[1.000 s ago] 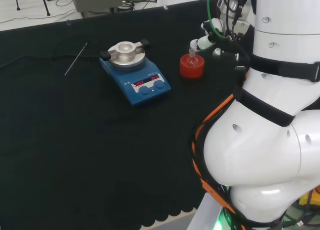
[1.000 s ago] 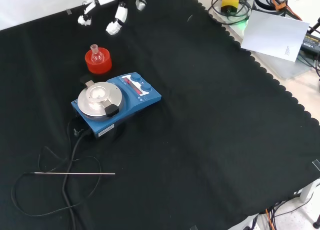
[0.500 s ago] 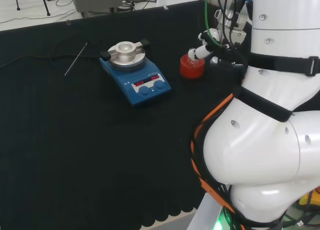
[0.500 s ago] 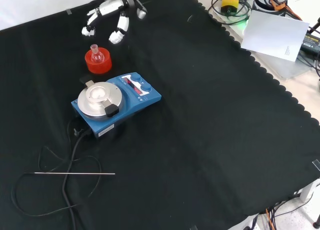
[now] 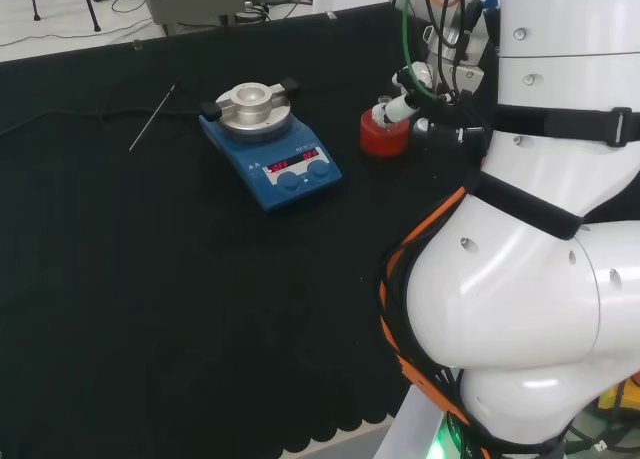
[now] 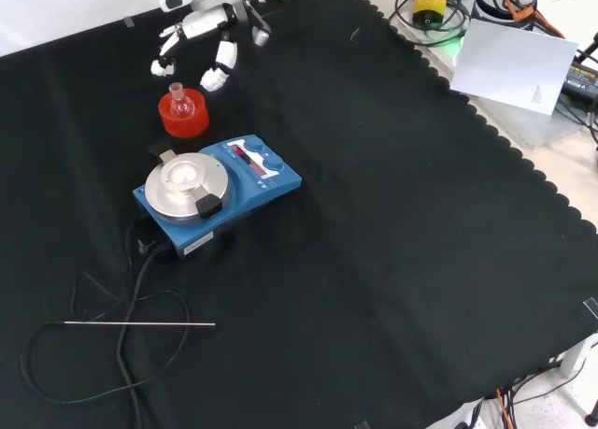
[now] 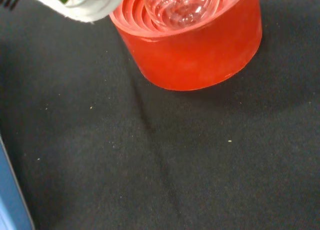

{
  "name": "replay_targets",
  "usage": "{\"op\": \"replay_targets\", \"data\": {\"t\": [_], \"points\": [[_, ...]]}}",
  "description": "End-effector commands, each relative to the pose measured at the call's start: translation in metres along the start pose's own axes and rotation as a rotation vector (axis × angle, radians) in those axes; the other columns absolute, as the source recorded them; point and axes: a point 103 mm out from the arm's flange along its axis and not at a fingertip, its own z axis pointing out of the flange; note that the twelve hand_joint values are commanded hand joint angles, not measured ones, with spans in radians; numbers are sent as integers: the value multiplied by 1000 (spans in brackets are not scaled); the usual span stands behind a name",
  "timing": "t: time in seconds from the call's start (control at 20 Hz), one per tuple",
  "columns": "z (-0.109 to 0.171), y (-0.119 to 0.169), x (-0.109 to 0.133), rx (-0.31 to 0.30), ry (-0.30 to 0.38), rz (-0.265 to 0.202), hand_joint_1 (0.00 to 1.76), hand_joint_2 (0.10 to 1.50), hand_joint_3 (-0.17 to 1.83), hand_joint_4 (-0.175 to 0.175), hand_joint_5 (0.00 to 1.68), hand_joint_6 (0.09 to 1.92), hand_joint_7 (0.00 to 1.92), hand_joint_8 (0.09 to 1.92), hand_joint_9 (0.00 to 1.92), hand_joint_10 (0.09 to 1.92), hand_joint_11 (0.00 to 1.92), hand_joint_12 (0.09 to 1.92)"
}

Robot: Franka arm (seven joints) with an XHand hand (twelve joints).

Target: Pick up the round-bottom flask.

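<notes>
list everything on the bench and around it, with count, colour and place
flask: 1, clear, in the stand
stand: 1, red, front view upper left
stirrer: 1, blue with steel plate, just below the stand
rod: 1, thin metal, front view lower left
cable: 1, black, runs from the stirrer
cloth: 1, black, covers the bench
paper: 1, white, front view upper right
arm: 1, white, head view right
hand: 1, black and white, open, just above the flask

Robotics/chemistry lab. Bench under black cloth (image 6: pixel 392 223); blue magnetic stirrer hotplate (image 6: pixel 213 192) with corded metal probe (image 6: pixel 140 324); glass round-bottom flask (image 6: pixel 179 101) on red ribbed stand (image 6: pixel 183 121); cable bundles (image 6: pixel 439 13) and gear at bench edge; white robot arm (image 5: pixel 540 229).
</notes>
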Motion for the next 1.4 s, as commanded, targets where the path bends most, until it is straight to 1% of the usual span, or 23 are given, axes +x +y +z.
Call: {"op": "replay_targets", "data": {"t": [0.05,0.25,0.35,0.6,0.8,1.0,1.4], "points": [[3,6,0,-20,11,7,808,642,598,-55,579,600,326,683,444,698,31,1352],[7,14,-3,-34,21,3,828,642,594,-52,613,637,338,688,461,701,47,1354],[9,17,-3,-36,12,-5,849,638,591,-52,626,655,343,689,467,701,55,1353],[15,23,-7,-30,19,1,904,629,592,-47,648,687,351,689,479,699,69,1351],[15,26,-6,-44,22,-6,909,622,618,-45,648,722,356,686,489,691,82,1344],[14,27,-3,-65,19,-14,919,627,633,-36,741,769,369,689,504,692,101,1346],[13,29,1,-76,6,-14,925,626,648,-26,798,801,388,692,521,690,130,1344]]}}
